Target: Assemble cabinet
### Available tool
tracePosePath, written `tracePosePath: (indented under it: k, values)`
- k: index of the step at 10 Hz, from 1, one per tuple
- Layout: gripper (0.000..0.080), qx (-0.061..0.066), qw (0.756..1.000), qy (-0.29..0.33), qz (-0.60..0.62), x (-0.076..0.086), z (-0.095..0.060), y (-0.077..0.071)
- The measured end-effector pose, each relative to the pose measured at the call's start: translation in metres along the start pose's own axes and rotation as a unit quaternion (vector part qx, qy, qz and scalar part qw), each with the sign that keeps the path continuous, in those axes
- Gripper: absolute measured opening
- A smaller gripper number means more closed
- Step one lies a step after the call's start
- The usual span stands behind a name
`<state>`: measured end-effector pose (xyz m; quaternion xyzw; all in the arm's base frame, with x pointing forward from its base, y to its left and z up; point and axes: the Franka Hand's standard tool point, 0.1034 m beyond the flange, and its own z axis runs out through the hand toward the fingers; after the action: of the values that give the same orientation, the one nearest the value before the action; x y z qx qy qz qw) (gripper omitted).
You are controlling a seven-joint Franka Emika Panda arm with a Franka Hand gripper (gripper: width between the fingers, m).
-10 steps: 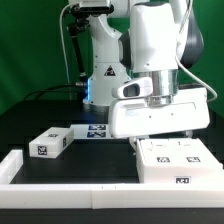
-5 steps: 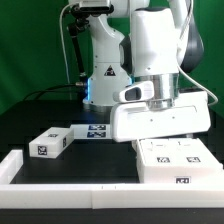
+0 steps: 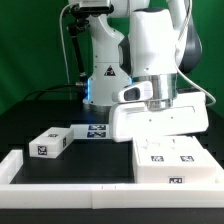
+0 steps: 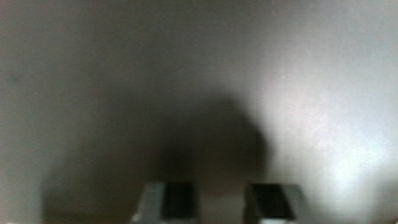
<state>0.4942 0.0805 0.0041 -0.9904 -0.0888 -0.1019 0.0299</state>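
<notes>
My gripper (image 3: pixel 152 103) hangs under the white arm and is closing, with nothing between its fingers, just above the big white cabinet box (image 3: pixel 175 165) at the exterior view's right. The box carries square tags on its top and front. A smaller white cabinet block (image 3: pixel 50 142) with tags lies on the black table at the exterior view's left. In the wrist view my gripper (image 4: pixel 217 195) shows two dark fingertips (image 4: pixel 169 200) apart, close against a blurred white surface.
The marker board (image 3: pixel 97 130) lies on the table behind the small block. A low white border rail (image 3: pixel 70 170) runs along the front of the table. The robot base (image 3: pixel 100 70) stands at the back before a green backdrop.
My gripper has shifted slightly down, closer over the big box. The small block and marker board have not moved.
</notes>
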Motion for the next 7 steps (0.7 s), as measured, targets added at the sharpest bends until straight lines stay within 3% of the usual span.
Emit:
tracePosePath:
  k: [4,7]
  values:
    - [0.0003,-0.002,1.0,0.0,-0.024,-0.004,-0.006,0.004]
    - [0.0002,-0.005,0.999,-0.006,-0.048,-0.001,-0.045,0.009]
